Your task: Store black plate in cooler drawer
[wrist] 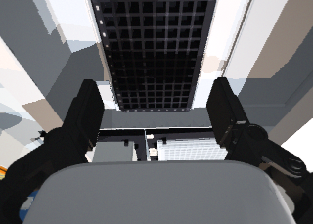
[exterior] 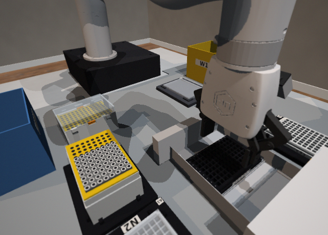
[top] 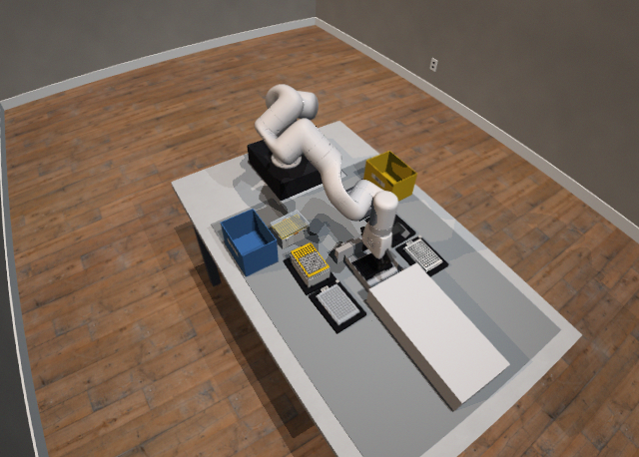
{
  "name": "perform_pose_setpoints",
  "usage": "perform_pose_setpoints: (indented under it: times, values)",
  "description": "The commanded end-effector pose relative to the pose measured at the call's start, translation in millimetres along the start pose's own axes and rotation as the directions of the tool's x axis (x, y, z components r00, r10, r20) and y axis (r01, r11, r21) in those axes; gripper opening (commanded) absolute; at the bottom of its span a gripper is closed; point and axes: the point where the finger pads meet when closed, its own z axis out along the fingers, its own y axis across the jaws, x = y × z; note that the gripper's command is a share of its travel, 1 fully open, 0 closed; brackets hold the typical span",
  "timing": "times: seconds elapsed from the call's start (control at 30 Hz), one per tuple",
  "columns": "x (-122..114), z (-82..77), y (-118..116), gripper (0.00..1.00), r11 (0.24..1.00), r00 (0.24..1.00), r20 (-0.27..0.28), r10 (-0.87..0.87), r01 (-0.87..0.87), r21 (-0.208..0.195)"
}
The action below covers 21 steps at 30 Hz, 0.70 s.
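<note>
My gripper [wrist: 155,92] hangs fully spread over the open drawer [exterior: 204,185], holding nothing. The black plate [exterior: 220,160] lies in the drawer's front place, apart from both fingers. It looks flat, though the gripper body hides its far end from the side camera and the wrist camera crops that same end. The cooler [top: 438,328] covers the drawer's rear.

Black plate [exterior: 221,158]: matt, gridded plastic look. Claw [exterior: 232,137]: matt black fingers, smooth white satin housing. Worktop [top: 329,369]: smooth matt grey. Cooler [top: 438,333]: smooth white matt. Floor [top: 103,235]: wood planks.
</note>
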Motion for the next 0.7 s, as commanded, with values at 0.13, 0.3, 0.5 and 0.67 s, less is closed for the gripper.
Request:
perform_pose_setpoints:
  times: [0.13,0.3,0.5,0.67]
  values:
    - [0,-13.1,2,1.00,1.000,1.000,0.000,0.000,0.000,-0.005]
    - [0,-21.5,2,1.00,1.000,1.000,0.000,0.000,0.000,-0.005]
    - [0,-31.5,1,1.00,1.000,1.000,0.000,0.000,0.000,-0.005]
    - [0,-36.5,1,1.00,1.000,1.000,0.000,0.000,0.000,-0.005]
